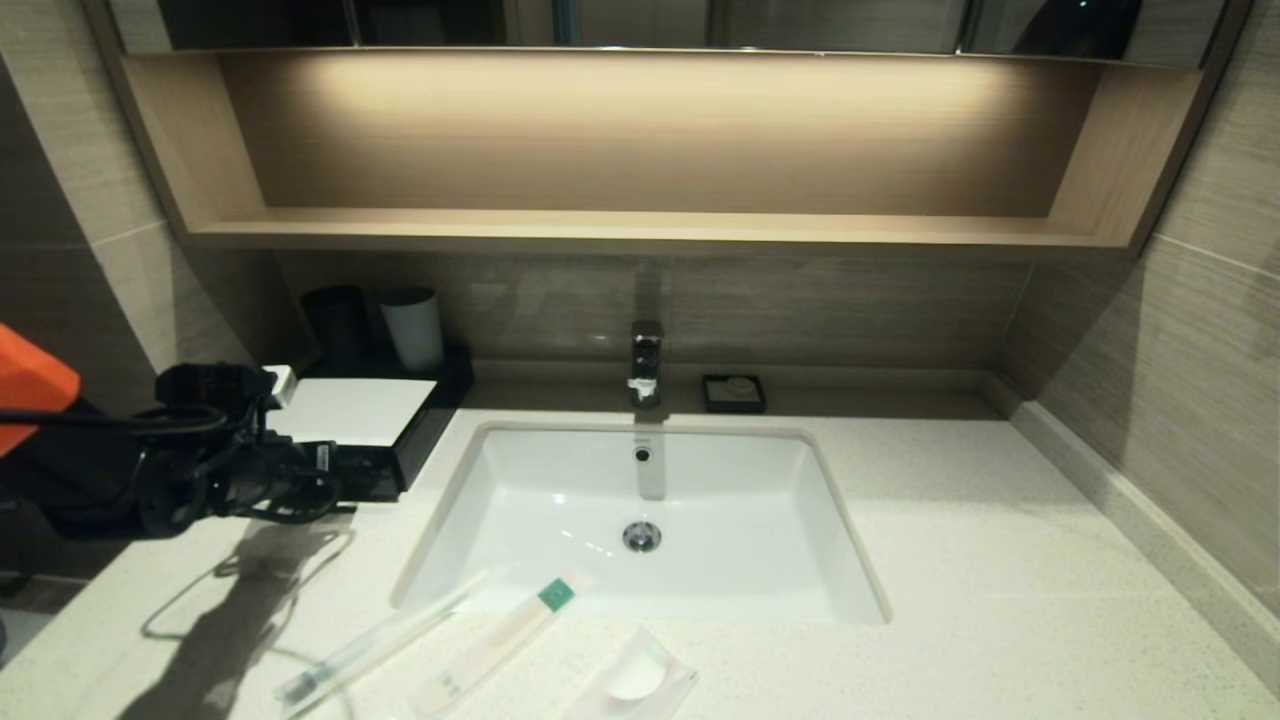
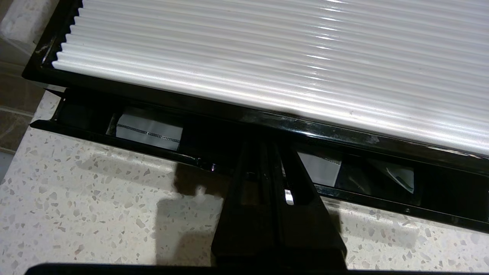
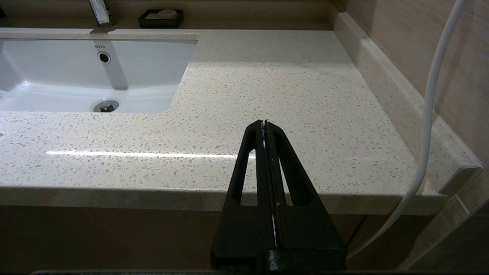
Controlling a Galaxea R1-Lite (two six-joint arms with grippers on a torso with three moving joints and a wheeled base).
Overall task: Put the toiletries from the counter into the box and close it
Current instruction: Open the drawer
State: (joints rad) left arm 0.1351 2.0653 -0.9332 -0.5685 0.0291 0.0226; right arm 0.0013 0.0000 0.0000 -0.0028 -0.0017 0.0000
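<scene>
The box sits at about 10 o'clock on the counter, against the back wall to the left of the sink basin, with a black cup and a white cup standing at its far end. Its ribbed white top is in place, and the drawer tray below stands slightly pulled out, with white packets visible through the gap. The left gripper has its claw pressed together, tips at the drawer's front edge; whether it touches the edge cannot be told. Three toiletries lie on the counter at about 7 o'clock, in front of the basin: a long clear sleeve, a whitish packet with a green end just beside it, and a small square sachet with a white disc near them to the right. The right gripper, claw likewise pressed together and holding nothing, is parked off the counter's front edge on the right. A small black dish sits by the faucet at 12 o'clock.
</scene>
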